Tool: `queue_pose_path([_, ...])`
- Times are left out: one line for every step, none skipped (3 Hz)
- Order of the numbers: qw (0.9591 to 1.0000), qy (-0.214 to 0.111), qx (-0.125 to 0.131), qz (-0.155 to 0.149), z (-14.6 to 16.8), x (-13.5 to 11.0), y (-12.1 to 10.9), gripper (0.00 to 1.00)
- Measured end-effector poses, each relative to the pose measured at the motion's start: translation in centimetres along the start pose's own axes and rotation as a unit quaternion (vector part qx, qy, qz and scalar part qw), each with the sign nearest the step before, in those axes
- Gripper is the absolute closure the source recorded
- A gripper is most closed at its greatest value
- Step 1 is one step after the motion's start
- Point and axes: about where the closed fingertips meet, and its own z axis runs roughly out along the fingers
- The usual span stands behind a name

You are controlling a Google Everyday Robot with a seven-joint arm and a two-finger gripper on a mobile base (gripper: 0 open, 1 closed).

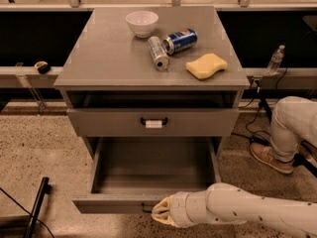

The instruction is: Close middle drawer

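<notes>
The middle drawer [114, 203] is pulled far out of the grey cabinet, and its tray [153, 165] is empty. Its flat grey front faces me at the bottom of the camera view. Its small black handle [146, 208] is mostly hidden behind my gripper. My gripper [162, 213] is right at the middle of that front, at the handle, and the white arm [247, 214] comes in from the lower right. Above it is the drawer with a white tag on its handle [154, 122], slightly out. The lowest drawer is out of view.
On the cabinet top [99, 58] are a white bowl [142, 23], a silver can [158, 53] and a blue can [180, 41] on their sides, and a yellow sponge [206, 65]. A person's leg and shoe [277, 138] are at the right. A black pole [37, 207] is at lower left.
</notes>
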Motion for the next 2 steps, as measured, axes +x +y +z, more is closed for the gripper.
queue_pose_path([0.9990, 0.004, 0.044, 0.013, 0.4, 1.1, -0.4, 1.00])
queue_pose_path([0.9949, 0.000, 0.098, 0.025, 1.8, 3.7, -1.3, 1.00])
